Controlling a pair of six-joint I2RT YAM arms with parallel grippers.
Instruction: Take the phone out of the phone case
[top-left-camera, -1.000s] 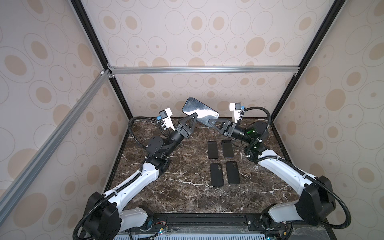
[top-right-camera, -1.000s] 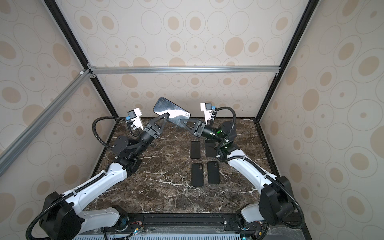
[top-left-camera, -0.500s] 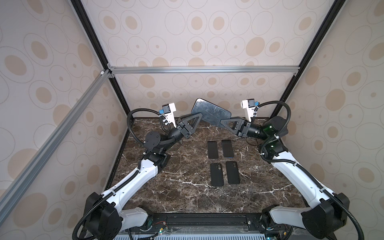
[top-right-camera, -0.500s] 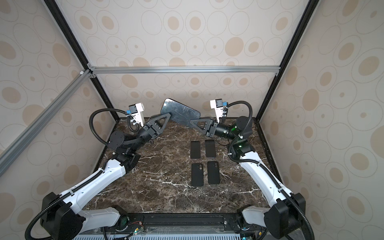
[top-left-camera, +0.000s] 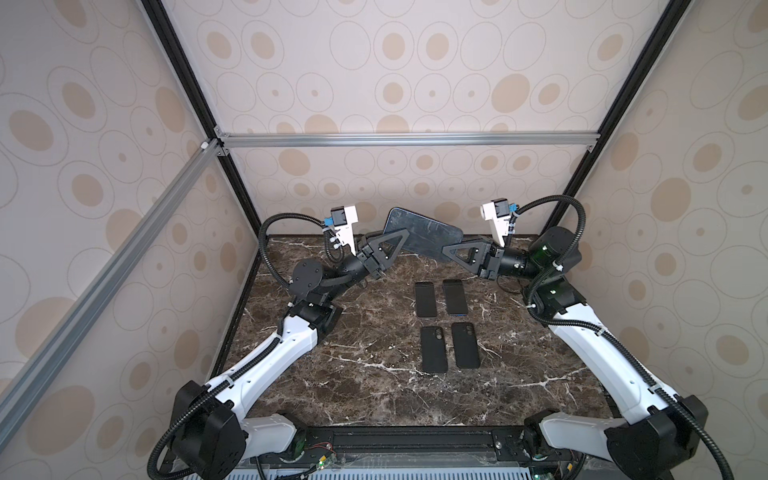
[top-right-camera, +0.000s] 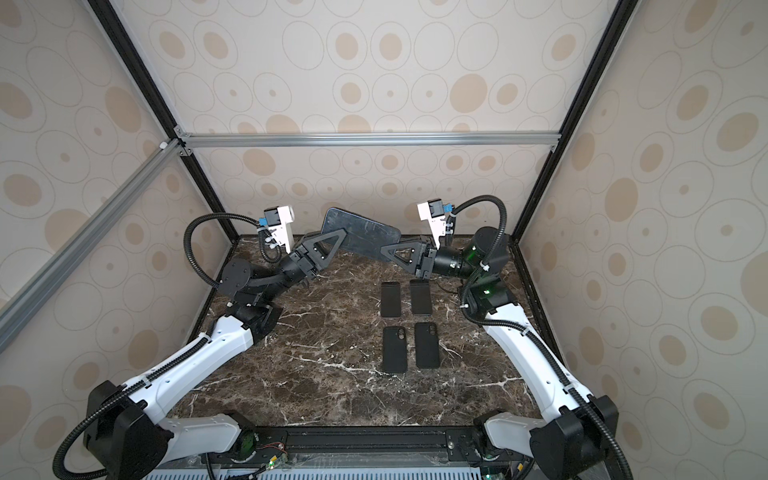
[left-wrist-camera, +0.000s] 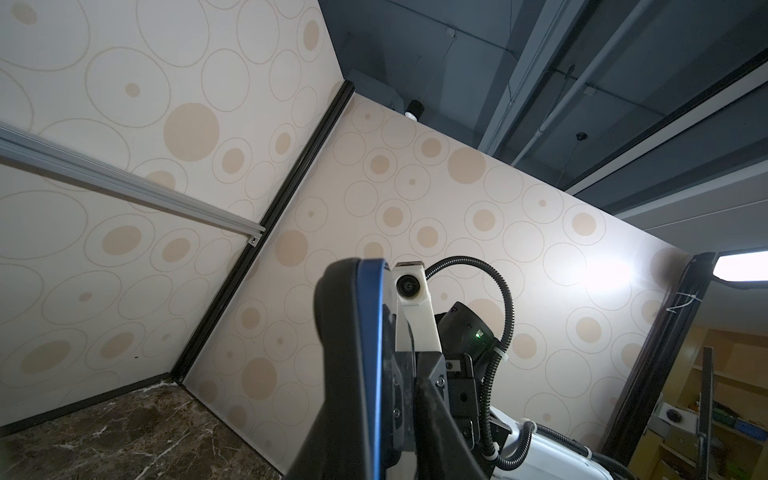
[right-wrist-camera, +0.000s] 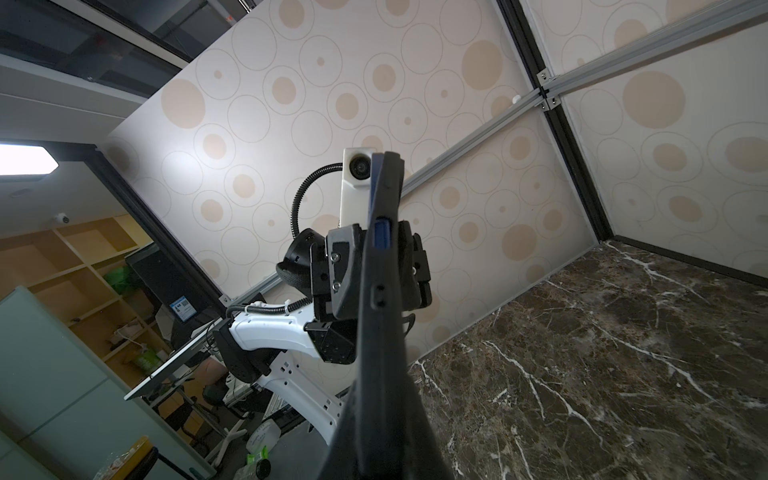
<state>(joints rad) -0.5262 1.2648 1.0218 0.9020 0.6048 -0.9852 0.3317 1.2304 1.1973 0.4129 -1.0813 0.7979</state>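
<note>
A blue phone in a black phone case (top-left-camera: 424, 235) (top-right-camera: 361, 232) hangs in the air above the far edge of the table, face up and slightly tilted. My right gripper (top-left-camera: 446, 251) (top-right-camera: 384, 251) is shut on its right end; in the right wrist view the case's edge (right-wrist-camera: 382, 291) runs straight out from between the fingers of that gripper (right-wrist-camera: 380, 374). My left gripper (top-left-camera: 401, 237) (top-right-camera: 340, 237) straddles the left end. In the left wrist view the blue-edged phone (left-wrist-camera: 370, 332) lies against one finger, with a narrow gap to the other.
On the marble table (top-left-camera: 353, 374) lie two dark phones (top-left-camera: 426, 299) (top-left-camera: 455, 296) side by side. Nearer the front are two black cases with camera holes (top-left-camera: 434, 349) (top-left-camera: 465, 345). The back wall stands close behind the held phone.
The phone has shifted right and a little lower with the right arm. The left gripper followed it and its jaws have narrowed around the phone's left end.
</note>
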